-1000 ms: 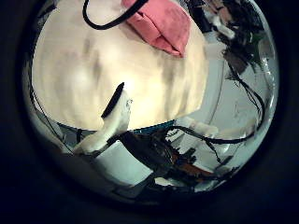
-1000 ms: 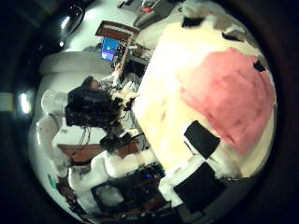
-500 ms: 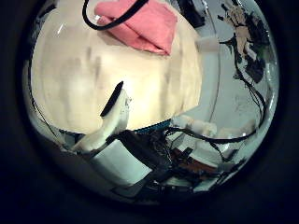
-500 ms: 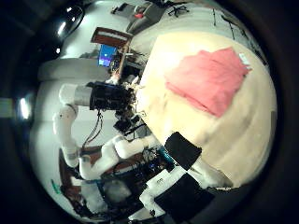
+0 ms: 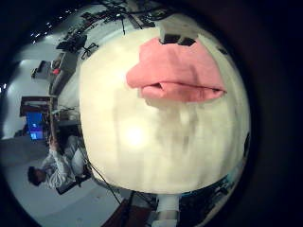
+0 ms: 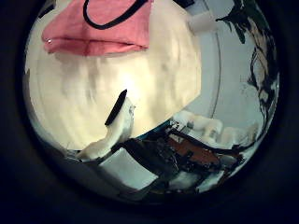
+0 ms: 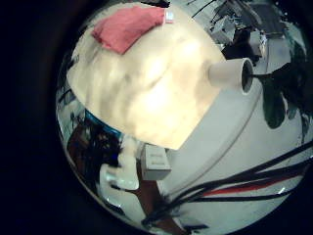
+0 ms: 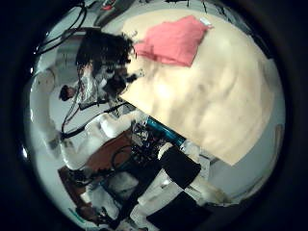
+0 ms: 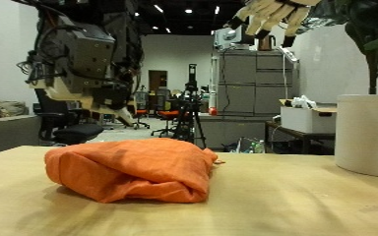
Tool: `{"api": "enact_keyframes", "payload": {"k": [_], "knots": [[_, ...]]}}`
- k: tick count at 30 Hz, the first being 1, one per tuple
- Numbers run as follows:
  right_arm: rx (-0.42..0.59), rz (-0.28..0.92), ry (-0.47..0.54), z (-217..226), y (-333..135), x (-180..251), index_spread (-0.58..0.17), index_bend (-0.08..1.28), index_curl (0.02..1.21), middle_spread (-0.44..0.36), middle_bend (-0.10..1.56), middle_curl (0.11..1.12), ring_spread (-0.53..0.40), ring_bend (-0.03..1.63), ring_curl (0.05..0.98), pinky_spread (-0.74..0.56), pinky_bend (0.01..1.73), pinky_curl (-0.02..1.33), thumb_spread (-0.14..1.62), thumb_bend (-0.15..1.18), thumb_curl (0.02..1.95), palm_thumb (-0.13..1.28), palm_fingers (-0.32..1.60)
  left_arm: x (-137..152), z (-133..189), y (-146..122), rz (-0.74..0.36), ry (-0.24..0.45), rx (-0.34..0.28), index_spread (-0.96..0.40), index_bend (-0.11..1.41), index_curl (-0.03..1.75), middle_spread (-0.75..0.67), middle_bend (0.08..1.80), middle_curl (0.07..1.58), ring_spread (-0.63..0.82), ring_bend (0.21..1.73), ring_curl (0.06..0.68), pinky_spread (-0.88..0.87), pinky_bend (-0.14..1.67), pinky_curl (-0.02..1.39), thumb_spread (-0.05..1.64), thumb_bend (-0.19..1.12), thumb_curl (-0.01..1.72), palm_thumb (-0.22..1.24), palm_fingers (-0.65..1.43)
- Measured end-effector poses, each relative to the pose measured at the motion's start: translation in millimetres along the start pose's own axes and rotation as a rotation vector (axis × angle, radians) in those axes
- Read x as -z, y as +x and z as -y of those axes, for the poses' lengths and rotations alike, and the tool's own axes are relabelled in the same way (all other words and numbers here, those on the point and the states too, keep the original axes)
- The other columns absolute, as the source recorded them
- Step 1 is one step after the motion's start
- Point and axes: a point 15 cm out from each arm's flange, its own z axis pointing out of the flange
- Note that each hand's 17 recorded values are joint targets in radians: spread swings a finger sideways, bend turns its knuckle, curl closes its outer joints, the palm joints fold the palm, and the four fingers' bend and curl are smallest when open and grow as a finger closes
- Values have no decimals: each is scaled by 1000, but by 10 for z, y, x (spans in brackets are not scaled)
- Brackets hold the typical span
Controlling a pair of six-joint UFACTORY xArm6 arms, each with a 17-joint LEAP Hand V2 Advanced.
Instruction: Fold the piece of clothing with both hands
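1. At the left of the outside view you see the left hand [image 9: 85, 59] hanging high above the table [image 9: 307, 202]. It touches nothing. Its fingers [image 9: 110, 98] point down, loose and a little apart, with nothing between them. In its thumb side palm view one finger [image 6: 116, 108] reaches out straight over the bare wood.
2. Below it, and a little toward the middle, the orange piece of clothing [image 9: 137, 169] lies on the table as a thick folded bundle. The upper layer is rolled over the lower one, and the edges are rounded, not flat. No hand touches it.
3. Both palm views of the left hand show the same bundle [image 5: 175, 71] [image 6: 93, 33] near one edge of the light table top. Both views of the right hand show it [image 7: 127, 27] [image 8: 173, 40] farther away.
4. Up toward the right you find the right hand [image 9: 275, 15], well above the clothing. Its fingers [image 9: 255, 14] are spread apart and nearly straight, and they hold nothing.
5. At the far right a white pot [image 9: 369, 133] with a green plant [image 9: 373, 39] stands on the table, well apart from the clothing.
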Motion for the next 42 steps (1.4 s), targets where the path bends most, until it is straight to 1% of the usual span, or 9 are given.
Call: {"api": "enact_keyframes", "payload": {"k": [4, 8, 14, 20, 24, 28, 33, 38, 42], "knots": [[-16, 3, -14, -117, -32, -77, -347, 165, 315, 111, 181, 310, 270, 262, 196, 380, 374, 273, 1223, -20, 291, 465, -30, -233, 256, 59, 41, 13, -53, 44, 176, 359, 258, 162, 283, 456, 453, 217, 401, 333, 315, 1178, -19, 262, 440, -2], [-24, 9, -35, -195, -35, -247, -343, 169, 309, 111, 180, 303, 272, 251, 201, 379, 356, 278, 1231, -18, 281, 457, -18, -460, 484, 54, 86, 22, -73, 55, 168, 350, 282, 173, 275, 485, 452, 215, 433, 332, 312, 1187, -18, 260, 423, -16], [-27, 9, -29, -220, -27, -246, -340, 166, 301, 120, 191, 302, 272, 235, 209, 375, 338, 286, 1239, -16, 273, 457, -1, -778, 446, 73, 92, -69, -81, 65, 146, 328, 274, 195, 283, 485, 484, 225, 449, 338, 314, 1190, -18, 257, 411, 13], [-30, 15, -41, -296, -12, -320, -332, 167, 295, 119, 194, 306, 267, 230, 219, 369, 326, 294, 1246, -16, 263, 452, 18, -1036, 206, 228, 78, -200, -108, 76, 146, 304, 259, 204, 303, 458, 497, 229, 444, 358, 320, 1190, -17, 256, 391, 32], [-32, 16, -34, -323, -2, -305, -330, 170, 294, 114, 193, 309, 268, 225, 224, 370, 314, 298, 1247, -15, 260, 452, 29, -1066, 48, 435, 58, -254, -169, 86, 148, 295, 251, 202, 313, 435, 505, 230, 421, 365, 323, 1192, -17, 257, 384, 41], [-45, 20, -34, -337, 43, -309, -328, 171, 295, 120, 192, 310, 262, 217, 227, 372, 304, 300, 1247, -15, 257, 453, 35, -931, -160, 748, 3, -283, -231, 92, 151, 289, 249, 197, 318, 422, 506, 230, 409, 370, 324, 1195, -15, 258, 385, 42], [-54, 24, -33, -390, 64, -327, -328, 168, 293, 117, 189, 310, 259, 214, 233, 373, 294, 305, 1247, -15, 255, 453, 40, -574, -286, 962, -23, -230, -266, 94, 155, 286, 243, 197, 322, 410, 507, 228, 395, 371, 324, 1205, -13, 260, 390, 43], [-51, 22, -19, -440, 41, -302, -327, 166, 291, 113, 192, 312, 258, 209, 237, 374, 293, 309, 1249, -16, 255, 448, 47, -161, -376, 913, -11, -168, -247, 95, 155, 284, 232, 196, 326, 402, 512, 228, 378, 368, 322, 1209, -14, 260, 396, 47], [-56, 20, 6, -496, 44, -240, -326, 165, 289, 112, 190, 312, 257, 212, 242, 372, 289, 311, 1256, -13, 252, 446, 57, 254, -319, 532, 39, -68, -169, 95, 156, 283, 218, 197, 329, 400, 509, 225, 373, 368, 322, 1209, -15, 259, 397, 52]]}}
